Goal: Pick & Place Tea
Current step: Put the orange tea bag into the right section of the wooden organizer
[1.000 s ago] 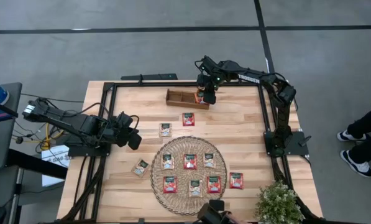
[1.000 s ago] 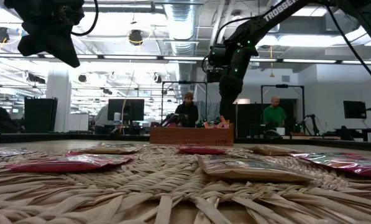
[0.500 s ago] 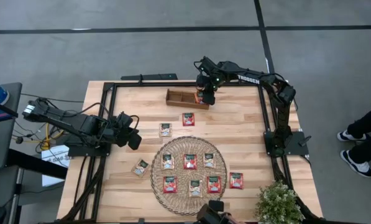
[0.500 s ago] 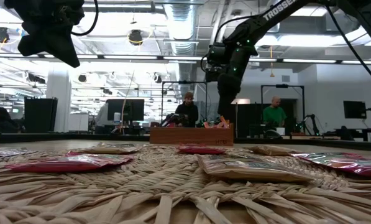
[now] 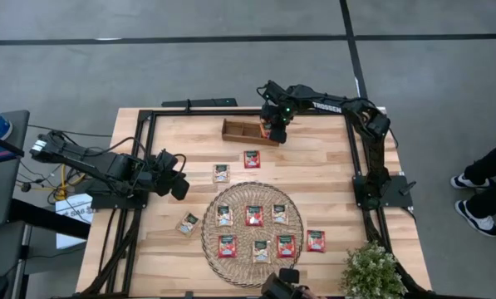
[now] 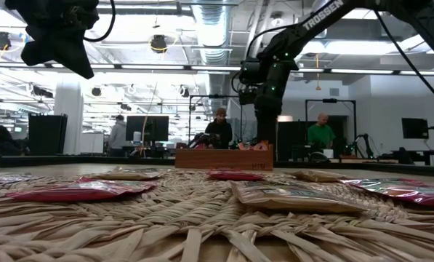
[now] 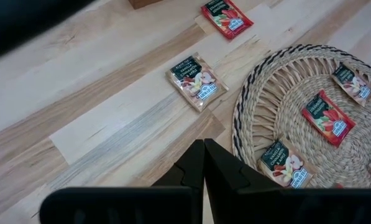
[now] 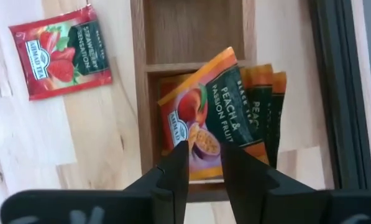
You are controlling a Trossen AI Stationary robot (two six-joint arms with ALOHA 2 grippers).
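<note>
A long brown wooden tray (image 5: 243,129) lies near the table's far edge. My right gripper (image 8: 204,149) points down over its right compartment. Its fingers stand a narrow gap apart above an orange peach tea sachet (image 8: 216,106). That sachet lies tilted on other orange sachets (image 8: 267,112) in the compartment. Several more sachets rest flat on the round woven mat (image 5: 291,235), and others lie on the bare wood (image 5: 252,159) (image 5: 222,173) (image 5: 188,223) (image 5: 316,241). My left gripper (image 7: 204,152) is shut and holds nothing, above the table left of the mat. My right gripper comes at the peach sachet from above, its fingertips (image 8: 180,152) over the lower part of the sachet's face (image 8: 204,143). I cannot tell whether they touch it. The sachet is not caught between them; it lies tilted in the tray's compartment.
A red strawberry sachet (image 8: 61,53) lies on the wood just beside the tray. A potted plant (image 5: 370,271) stands at the near right corner. Black frame rails (image 5: 349,158) run along the table's sides. People stand in the room beyond (image 6: 320,134).
My right arm has leaned slightly farther over the tray. Its gripper stays above the right compartment and has sunk a little toward it.
</note>
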